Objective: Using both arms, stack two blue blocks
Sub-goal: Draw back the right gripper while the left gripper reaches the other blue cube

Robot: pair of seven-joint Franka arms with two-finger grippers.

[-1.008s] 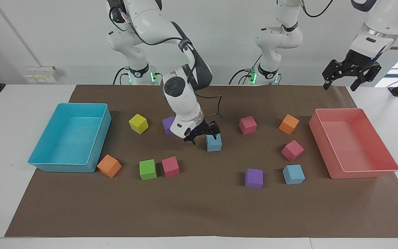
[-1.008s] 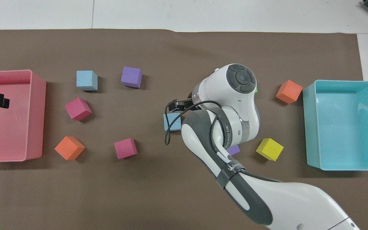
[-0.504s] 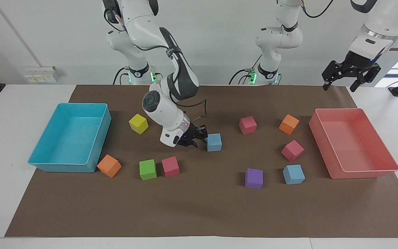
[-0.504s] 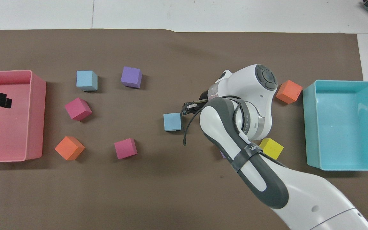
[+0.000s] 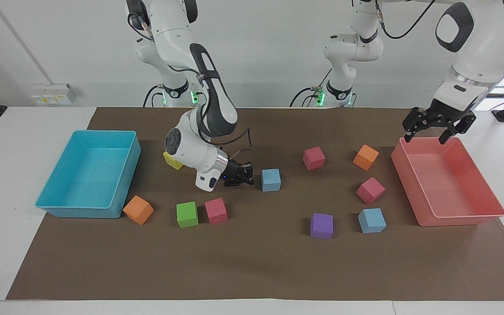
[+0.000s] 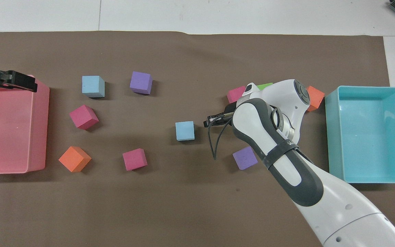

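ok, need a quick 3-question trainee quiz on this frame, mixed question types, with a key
1. True or false: the right end effector is gripping the blue block in the middle of the mat.
2. Multiple choice: the left end effector hangs over A) the turquoise bin, B) the pink bin, C) the green block.
3. Fill in: the other blue block sits beside a ____ block in the row of blocks farthest from the robots.

Key: 1 false, it is shut beside the block and holds nothing; 2 B, over its side farthest from the robots; 3 purple.
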